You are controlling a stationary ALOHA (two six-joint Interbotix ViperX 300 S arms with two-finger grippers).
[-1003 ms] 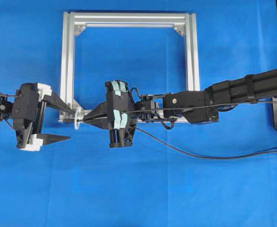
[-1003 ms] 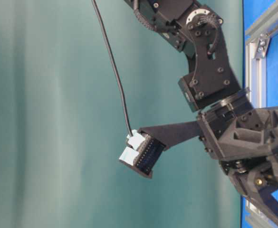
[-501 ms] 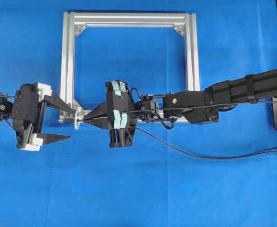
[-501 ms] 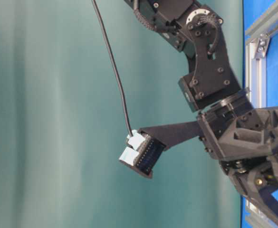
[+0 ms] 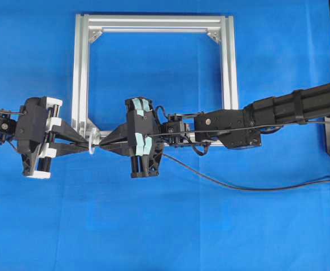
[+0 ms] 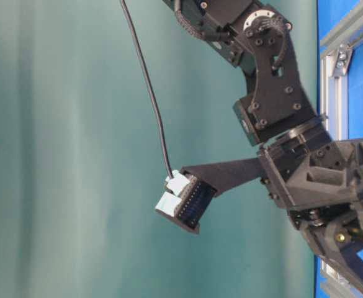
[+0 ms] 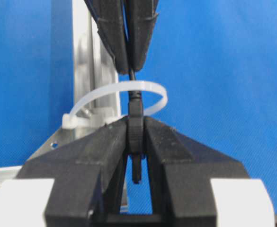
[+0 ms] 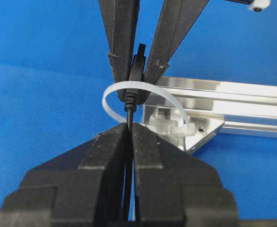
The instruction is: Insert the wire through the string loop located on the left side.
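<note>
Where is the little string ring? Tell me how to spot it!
Find the big silver frame on the blue table, and go to its bottom left corner. The string loop stands there, between the two black grippers that meet tip to tip. It is the only thin whitish ring, and the black wire passes through it.

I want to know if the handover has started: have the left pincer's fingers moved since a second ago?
Yes. The left pincer has shut: its fingers, which were spread either side of the frame corner, now meet on the wire beside the string loop.
</note>
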